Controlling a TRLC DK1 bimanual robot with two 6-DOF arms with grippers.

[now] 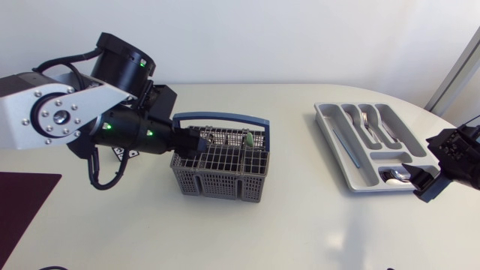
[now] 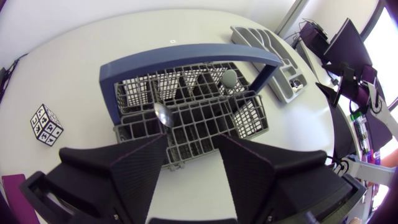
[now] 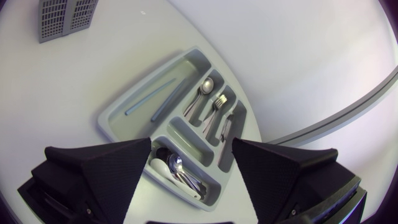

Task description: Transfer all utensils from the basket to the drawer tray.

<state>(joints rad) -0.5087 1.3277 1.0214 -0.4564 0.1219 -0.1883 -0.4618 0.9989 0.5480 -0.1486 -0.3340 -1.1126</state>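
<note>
White table (image 1: 300,232): basket (image 1: 217,184) central, drawer tray (image 1: 324,112) at its 3 o'clock. Left gripper (image 2: 191,144) released, facing an upright spoon (image 2: 163,114); right gripper (image 3: 191,144) released above the tray

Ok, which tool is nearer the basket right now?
Left. The left tool is at the rim of the basket; the right tool is over the end of the drawer tray, far from it.

A broad white table (image 1: 300,232) with a rounded far edge fills the scene, and its smooth top catches soft, pale patches of light toward the near side. A dark purple mat (image 1: 22,202) lies flat at its near left corner. A small cube (image 2: 46,124) patterned in black and white sits on the bare surface.
</note>
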